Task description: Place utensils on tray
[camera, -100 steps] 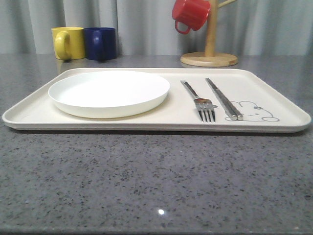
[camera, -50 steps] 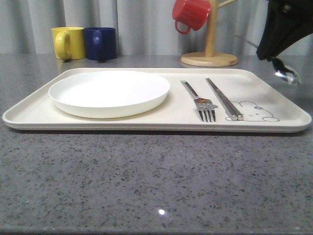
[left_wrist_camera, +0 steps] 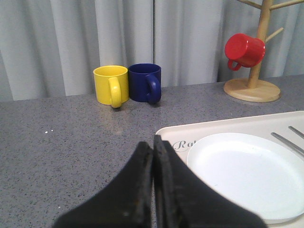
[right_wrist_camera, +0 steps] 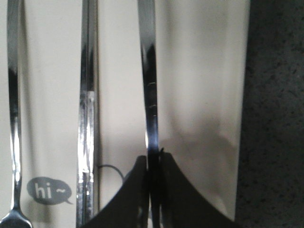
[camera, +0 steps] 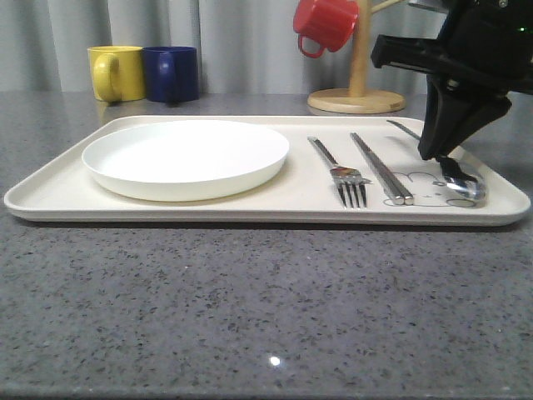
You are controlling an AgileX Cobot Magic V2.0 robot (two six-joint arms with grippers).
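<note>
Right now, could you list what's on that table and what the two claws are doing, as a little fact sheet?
tray: holds plate, fork, chopsticks, spoon
plate: tray's left half
fork: right of plate
chopsticks: right of fork
spoon: rightmost, bowl resting on tray
right gripper: shut on spoon handle
left gripper: shut, holding nothing
mugs: yellow and navy behind tray, red on wooden stand

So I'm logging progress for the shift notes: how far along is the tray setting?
Nearly done. The plate, fork and chopsticks already lie on the tray. In hand: the right gripper is shut on the spoon, whose bowl sits low over the tray's right end, by the rabbit drawing. Left: release the spoon and pull away. The left gripper is shut and holds nothing.
</note>
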